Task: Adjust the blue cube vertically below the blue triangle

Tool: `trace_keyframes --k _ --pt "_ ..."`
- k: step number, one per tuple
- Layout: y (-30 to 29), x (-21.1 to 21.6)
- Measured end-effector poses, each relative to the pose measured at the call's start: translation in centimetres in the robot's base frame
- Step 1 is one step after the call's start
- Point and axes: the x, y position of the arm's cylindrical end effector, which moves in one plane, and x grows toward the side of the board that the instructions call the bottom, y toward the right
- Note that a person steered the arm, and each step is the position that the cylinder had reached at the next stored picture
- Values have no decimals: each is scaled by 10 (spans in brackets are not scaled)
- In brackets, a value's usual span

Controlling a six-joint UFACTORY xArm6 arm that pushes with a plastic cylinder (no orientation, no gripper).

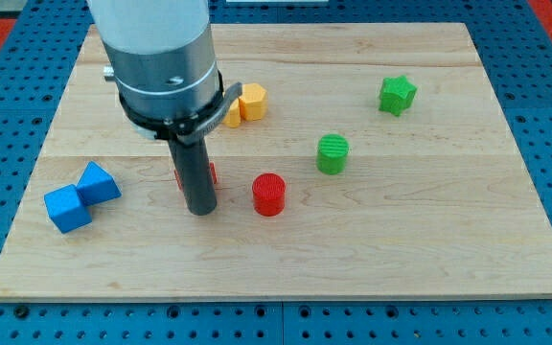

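Note:
The blue cube (67, 208) sits near the board's left edge, at the lower left. The blue triangle (98, 182) touches it, just up and to the right of the cube. My tip (201, 210) rests on the board well to the right of both blue blocks, with a gap between. A red block (211, 173) is mostly hidden behind the rod. The red cylinder (268, 194) stands just right of my tip.
A yellow block pair (245, 103) lies at the view's top centre, partly behind the arm. A green cylinder (333, 153) stands right of centre. A green star (397, 94) is at the upper right. The wooden board (448, 249) lies on a blue pegboard.

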Motion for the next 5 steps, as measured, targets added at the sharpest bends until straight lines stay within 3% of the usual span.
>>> trace_keyframes --k 1,3,4,5 --pt "-21 -7" --pt "-103 58" --pt "-175 55" --pt "-176 31"
